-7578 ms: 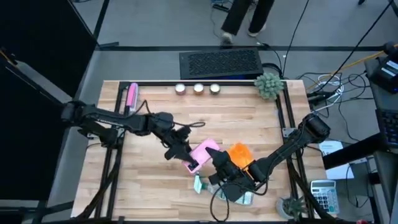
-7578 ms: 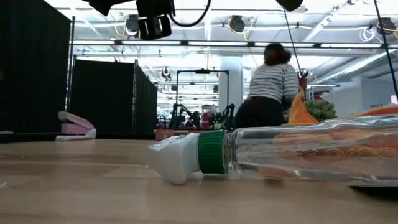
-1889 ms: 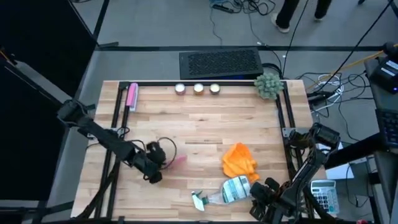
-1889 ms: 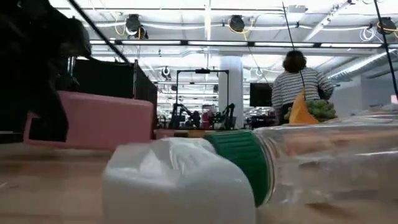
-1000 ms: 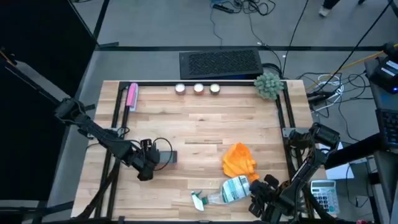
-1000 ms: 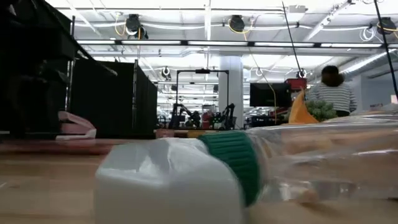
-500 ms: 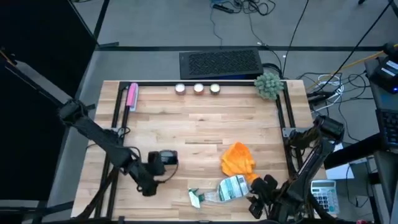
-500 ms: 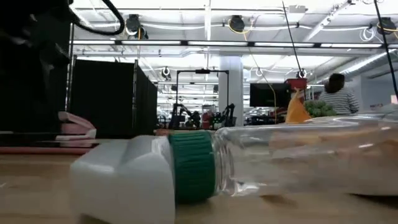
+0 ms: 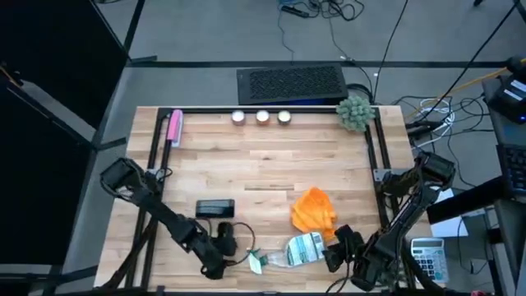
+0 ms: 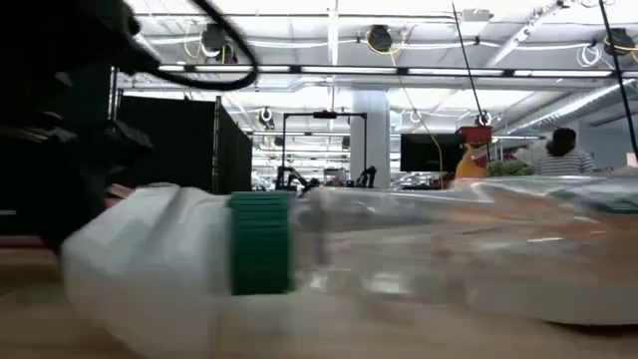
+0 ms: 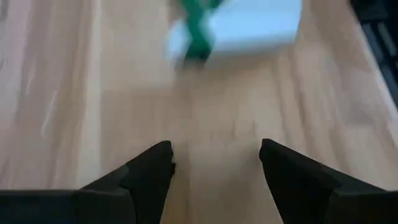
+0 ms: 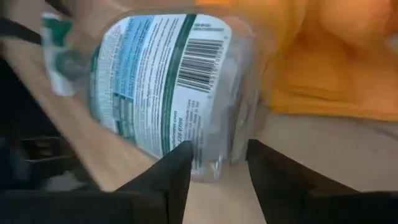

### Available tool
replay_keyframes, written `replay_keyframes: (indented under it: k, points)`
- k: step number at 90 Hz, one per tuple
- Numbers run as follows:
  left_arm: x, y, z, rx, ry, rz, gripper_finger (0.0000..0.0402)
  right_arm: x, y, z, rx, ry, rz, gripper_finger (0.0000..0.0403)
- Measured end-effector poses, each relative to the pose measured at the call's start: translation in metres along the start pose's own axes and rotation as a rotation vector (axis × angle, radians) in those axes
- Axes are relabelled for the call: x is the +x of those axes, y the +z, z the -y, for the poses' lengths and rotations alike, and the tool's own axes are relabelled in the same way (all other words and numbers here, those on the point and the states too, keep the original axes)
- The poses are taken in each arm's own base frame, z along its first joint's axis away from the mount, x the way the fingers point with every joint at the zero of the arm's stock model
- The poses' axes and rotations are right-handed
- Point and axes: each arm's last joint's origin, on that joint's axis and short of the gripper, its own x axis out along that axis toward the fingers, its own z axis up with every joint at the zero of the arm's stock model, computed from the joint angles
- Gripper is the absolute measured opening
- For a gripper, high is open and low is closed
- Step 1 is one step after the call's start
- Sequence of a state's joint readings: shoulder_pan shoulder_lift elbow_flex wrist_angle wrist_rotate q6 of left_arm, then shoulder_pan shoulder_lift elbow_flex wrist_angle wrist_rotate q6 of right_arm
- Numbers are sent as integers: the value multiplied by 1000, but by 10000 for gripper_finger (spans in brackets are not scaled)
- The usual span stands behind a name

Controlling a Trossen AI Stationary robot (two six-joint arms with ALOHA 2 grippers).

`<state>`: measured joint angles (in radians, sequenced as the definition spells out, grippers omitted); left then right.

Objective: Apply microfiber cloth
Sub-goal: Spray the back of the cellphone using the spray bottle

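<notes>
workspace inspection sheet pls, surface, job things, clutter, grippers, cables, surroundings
surface: wooden table in a dark frame.
job's things: orange microfiber cloth crumpled near the table's right front, touching the bottle.
clutter: clear spray bottle lying on its side at the front edge; black phone flat; pink stapler at the back left; three small round candles; green plant.
grippers: left gripper open, facing the bottle's cap; right gripper open at the bottle's body.
cables: loose cable off the table's right side.
surroundings: person far behind.
</notes>
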<state>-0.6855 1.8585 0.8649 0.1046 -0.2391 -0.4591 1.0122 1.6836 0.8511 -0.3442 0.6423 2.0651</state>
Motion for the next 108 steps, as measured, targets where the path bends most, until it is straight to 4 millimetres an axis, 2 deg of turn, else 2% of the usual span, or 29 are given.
replay_keyframes:
  k: [12,25,34,46,72,89,108]
  points:
    - [11,11,-2,9,42,29,226,8,2,1,32,42,2,141]
    - [10,21,-5,-6,52,43,226,11,4,0,23,36,3,141]
    - [1,31,-4,-14,45,69,226,11,5,0,21,32,7,141]
    - [-24,52,1,-44,-6,169,226,13,7,-2,24,43,9,141]
    - [-64,83,-2,-91,-34,375,226,21,14,-13,30,98,18,141]
    - [-78,95,-9,-119,-55,445,226,31,29,-34,-13,202,60,141]
    - [-79,99,-16,-100,-46,446,226,40,47,-48,-62,254,92,141]
